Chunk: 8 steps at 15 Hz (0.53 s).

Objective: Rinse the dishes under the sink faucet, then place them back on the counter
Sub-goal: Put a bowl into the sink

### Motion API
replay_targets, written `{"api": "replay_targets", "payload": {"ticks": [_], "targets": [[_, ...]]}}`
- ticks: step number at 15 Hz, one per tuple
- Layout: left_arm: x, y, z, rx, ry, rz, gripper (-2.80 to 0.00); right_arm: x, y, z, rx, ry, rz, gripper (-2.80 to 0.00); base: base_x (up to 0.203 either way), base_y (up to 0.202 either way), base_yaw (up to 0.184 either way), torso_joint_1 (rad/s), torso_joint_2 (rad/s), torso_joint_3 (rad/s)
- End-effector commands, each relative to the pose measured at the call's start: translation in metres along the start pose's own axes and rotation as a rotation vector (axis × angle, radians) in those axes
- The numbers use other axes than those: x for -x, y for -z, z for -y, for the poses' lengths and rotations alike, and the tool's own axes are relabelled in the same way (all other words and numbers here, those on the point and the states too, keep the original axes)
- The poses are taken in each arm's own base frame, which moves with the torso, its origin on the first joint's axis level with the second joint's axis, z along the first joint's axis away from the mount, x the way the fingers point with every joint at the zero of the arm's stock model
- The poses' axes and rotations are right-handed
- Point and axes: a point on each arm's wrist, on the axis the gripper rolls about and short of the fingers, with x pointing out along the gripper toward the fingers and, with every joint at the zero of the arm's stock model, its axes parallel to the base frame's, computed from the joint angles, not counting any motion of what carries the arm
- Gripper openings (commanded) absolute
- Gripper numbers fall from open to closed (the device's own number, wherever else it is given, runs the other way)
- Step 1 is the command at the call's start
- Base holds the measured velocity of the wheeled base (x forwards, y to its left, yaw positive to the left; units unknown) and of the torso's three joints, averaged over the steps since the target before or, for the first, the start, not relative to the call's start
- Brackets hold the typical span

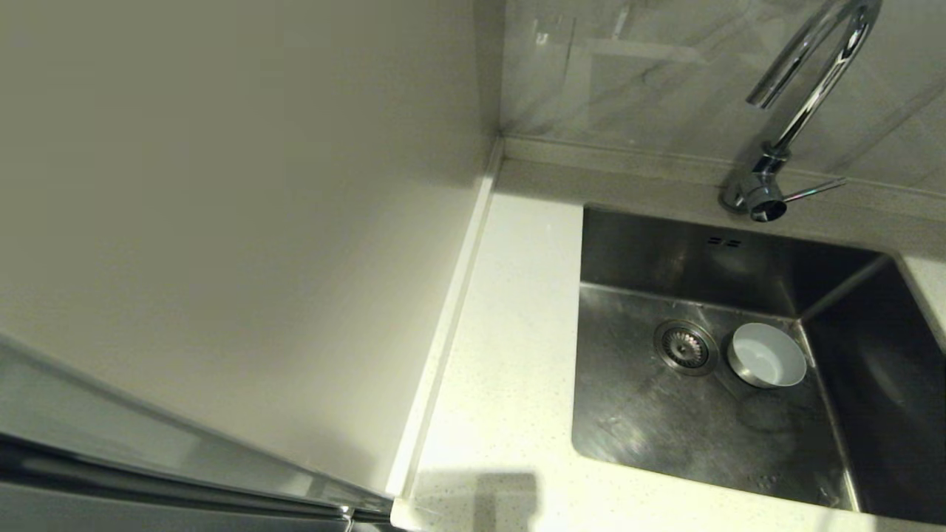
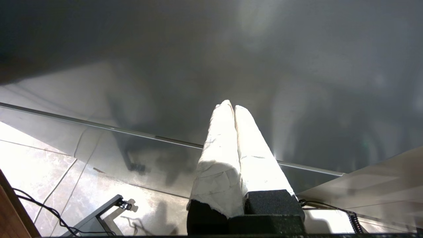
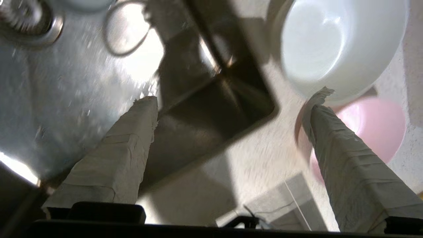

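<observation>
Currently one white bowl (image 1: 766, 355) sits upright on the floor of the sink (image 1: 643, 421), just beside the round drain strainer (image 1: 685, 346), with the sink faucet (image 1: 805, 96) arching above the back rim and no water visible. Through the right wrist camera I see my right gripper (image 3: 231, 102) spread wide and holding nothing, hovering over the sink's corner and the speckled counter (image 3: 261, 165). Beyond it stand a second white bowl (image 3: 337, 43) and a pink bowl (image 3: 373, 125), touching or nearly so, one fingertip (image 3: 317, 99) overlapping the white bowl's rim in the picture. My left gripper (image 2: 231, 107) is pressed shut and empty, parked away from the work. I judge I am between bowls: next I should lower onto the white bowl's rim, close, and carry it under the spout.
</observation>
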Motion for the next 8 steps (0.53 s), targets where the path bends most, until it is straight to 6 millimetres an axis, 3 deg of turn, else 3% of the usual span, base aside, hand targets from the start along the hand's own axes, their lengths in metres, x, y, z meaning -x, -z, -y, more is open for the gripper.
{"api": "replay_targets", "payload": {"ticks": [1,8], "targets": [[0.0,0.0,0.0,0.001,0.0,0.005,-2.8,-0.033,-0.011,0.01,-0.037,0.039,-0.064,0.0,0.0,0.0,0.0,0.0,0.0,0.0],[0.0,0.0,0.0,0.001,0.0,0.004,-2.8,-0.083,-0.026,0.033,-0.088,0.063,-0.125,0.0,0.0,0.0,0.0,0.0,0.0,0.0]]}}
